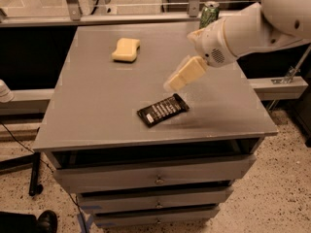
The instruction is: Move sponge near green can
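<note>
Yellow foam sponge (126, 49) back-left on table (97, 110), well apart frm green can (209, 13) at back-right. Empty claw (174, 83) hovers above black snack wrapper (163, 109); it's fully open. We'd go left, drop straight, grip short axis.

No lettering could be read on the black wrapper (163, 109) or the green can (209, 14). The gripper (172, 85) hung just above the wrapper, well right of the sponge (126, 49).

Pale sponge (126, 49) flat far-left, green can (209, 14) upright far-right (jaws above mid-table)
</note>
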Available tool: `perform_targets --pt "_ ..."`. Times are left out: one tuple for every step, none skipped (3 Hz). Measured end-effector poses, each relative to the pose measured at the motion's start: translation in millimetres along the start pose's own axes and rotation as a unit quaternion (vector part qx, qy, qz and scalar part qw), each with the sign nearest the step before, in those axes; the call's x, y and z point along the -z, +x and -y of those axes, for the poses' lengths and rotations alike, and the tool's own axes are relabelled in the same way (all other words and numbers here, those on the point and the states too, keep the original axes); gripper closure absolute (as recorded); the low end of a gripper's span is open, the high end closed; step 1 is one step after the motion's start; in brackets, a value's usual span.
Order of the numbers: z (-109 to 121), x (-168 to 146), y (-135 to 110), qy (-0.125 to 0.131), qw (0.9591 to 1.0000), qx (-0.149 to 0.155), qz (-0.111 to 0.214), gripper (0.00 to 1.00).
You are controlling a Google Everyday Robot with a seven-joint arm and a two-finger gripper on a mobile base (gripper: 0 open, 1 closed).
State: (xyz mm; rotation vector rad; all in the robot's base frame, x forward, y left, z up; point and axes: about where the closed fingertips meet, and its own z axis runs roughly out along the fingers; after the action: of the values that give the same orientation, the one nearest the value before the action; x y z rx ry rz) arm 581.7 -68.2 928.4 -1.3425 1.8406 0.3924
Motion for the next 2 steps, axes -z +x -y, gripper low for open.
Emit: perform_targets --pt "18.8 -47.2 -4.1 0.026 0.9983 -0.024 0.046 0.0" --pt "49.6 -91.4 -11.6 0.057 0.9931 -0.048 0.091 0.0"
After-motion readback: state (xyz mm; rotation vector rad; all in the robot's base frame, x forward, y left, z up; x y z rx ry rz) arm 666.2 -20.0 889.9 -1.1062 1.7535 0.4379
